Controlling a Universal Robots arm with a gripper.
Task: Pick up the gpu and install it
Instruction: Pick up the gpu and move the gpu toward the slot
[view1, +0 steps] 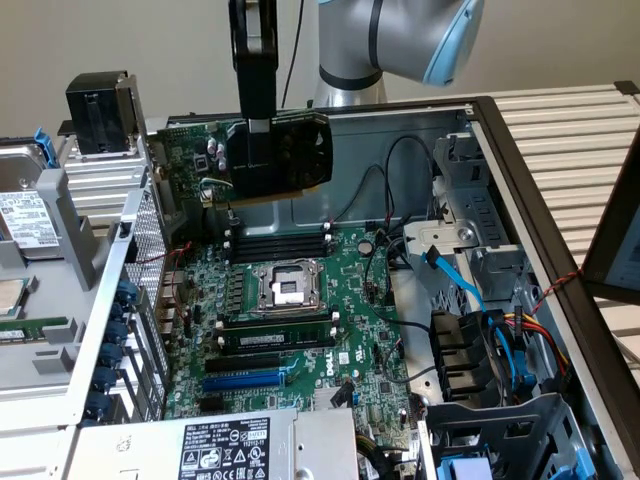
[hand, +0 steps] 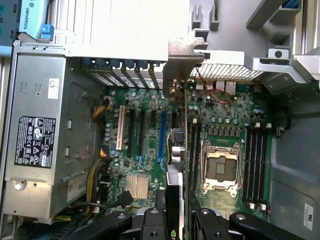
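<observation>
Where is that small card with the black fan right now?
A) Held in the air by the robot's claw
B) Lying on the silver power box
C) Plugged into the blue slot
A: the gripper is clamped on the gpu, holding it clear above the motherboard.

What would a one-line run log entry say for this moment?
gripper: shut on gpu | gpu: held in the air over motherboard | installed: not yet, card not seated in any slot
</observation>
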